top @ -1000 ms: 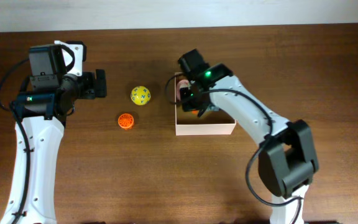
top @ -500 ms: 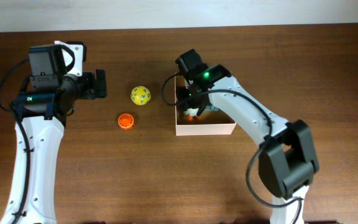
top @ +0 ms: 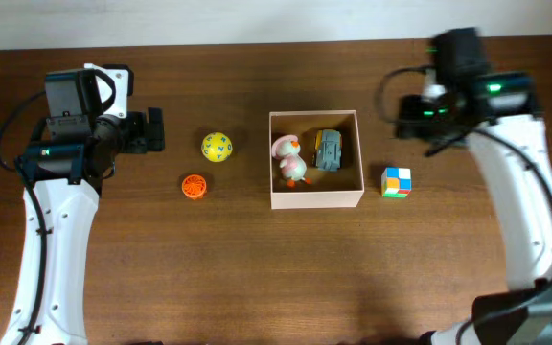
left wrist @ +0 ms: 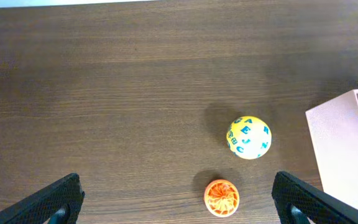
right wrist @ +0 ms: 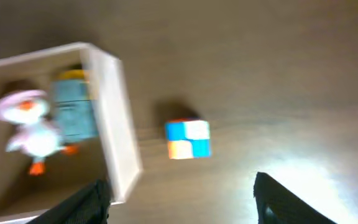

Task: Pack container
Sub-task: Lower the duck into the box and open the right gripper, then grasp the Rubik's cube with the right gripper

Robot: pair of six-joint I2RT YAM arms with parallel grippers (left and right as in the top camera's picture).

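at table centre on the dark brown wooden table, the square cream-white open container holds a white-pink duck toy beside a grey-yellow block toy. left gripper spread wide, empty. right gripper wide too, blurred. outside the box: yellow lettered ball, multicolour cube, orange ribbed disc.

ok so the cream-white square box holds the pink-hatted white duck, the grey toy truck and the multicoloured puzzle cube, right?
No: the multicoloured puzzle cube sits on the table outside the cream-white square box, as the overhead view shows. The pink-hatted white duck and grey toy truck are inside.
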